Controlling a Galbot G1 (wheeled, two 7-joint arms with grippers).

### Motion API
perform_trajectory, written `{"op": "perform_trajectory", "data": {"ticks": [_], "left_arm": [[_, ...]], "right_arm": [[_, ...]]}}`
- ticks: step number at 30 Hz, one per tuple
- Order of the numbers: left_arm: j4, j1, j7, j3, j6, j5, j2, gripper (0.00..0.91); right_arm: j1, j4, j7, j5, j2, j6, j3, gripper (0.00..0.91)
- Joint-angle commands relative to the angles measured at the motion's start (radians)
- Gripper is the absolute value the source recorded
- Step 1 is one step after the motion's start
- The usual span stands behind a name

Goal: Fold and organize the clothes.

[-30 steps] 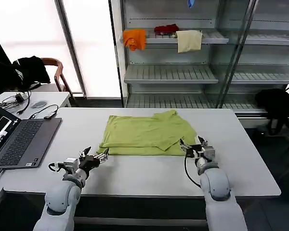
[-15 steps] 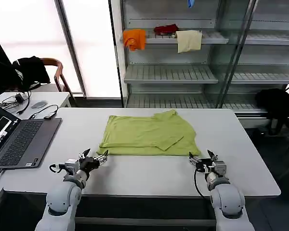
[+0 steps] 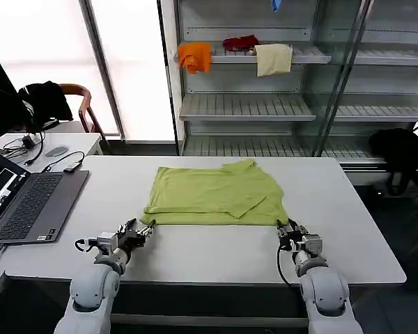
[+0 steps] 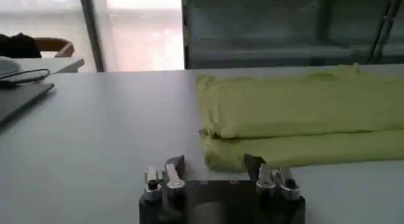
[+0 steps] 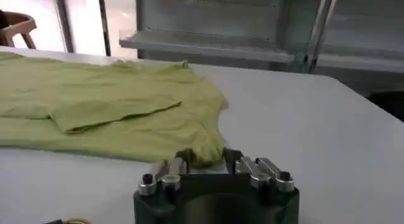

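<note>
White table up front, open laptop on its left side, smaller side table with cables and a wooden chair draped in dark clothing beyond. Behind: bright backlit window, metal shelving unit with orange, red and cream cloths on the upper shelf.

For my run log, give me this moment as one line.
T-shirt: partly folded, flat on table | left hand: open, at near-left corner | right hand: open, at near-right corner
</note>
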State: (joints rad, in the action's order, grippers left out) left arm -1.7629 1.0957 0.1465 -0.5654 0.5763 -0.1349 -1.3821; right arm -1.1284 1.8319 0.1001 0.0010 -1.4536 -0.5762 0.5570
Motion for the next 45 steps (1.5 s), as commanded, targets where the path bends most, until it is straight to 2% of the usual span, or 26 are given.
{"op": "perform_trajectory", "data": {"ticks": [1, 16, 22, 26, 36, 44, 45], "left_arm": [[0.010, -0.003, 0.007, 0.006, 0.000, 0.017, -0.005, 0.000], [-0.018, 0.003, 0.022, 0.026, -0.048, 0.109, -0.011, 0.000], [-0.096, 0.047, 0.018, 0.013, -0.038, 0.091, 0.006, 0.000], [-0.187, 0.118, 0.013, -0.019, 0.000, 0.025, 0.027, 0.000], [-0.393, 0.433, -0.003, -0.177, 0.000, -0.198, 0.053, 0.000], [-0.429, 0.517, -0.029, -0.229, -0.004, -0.232, 0.018, 0.000], [-0.430, 0.518, -0.028, -0.230, -0.005, -0.232, 0.018, 0.000]], "right_arm": [[-0.004, 0.006, 0.002, -0.006, 0.001, -0.002, 0.001, 0.000], [-0.026, 0.059, 0.003, 0.034, -0.003, -0.002, -0.005, 0.000], [-0.060, 0.130, -0.006, 0.123, 0.005, -0.005, -0.007, 0.000], [-0.118, 0.227, -0.023, 0.162, -0.005, -0.006, -0.025, 0.000], [-0.322, 0.372, -0.049, 0.150, -0.005, -0.006, -0.072, 0.000], [-0.399, 0.404, -0.071, 0.123, 0.017, -0.006, -0.108, 0.000], [-0.407, 0.404, -0.070, 0.096, 0.019, -0.005, -0.114, 0.000]]}}
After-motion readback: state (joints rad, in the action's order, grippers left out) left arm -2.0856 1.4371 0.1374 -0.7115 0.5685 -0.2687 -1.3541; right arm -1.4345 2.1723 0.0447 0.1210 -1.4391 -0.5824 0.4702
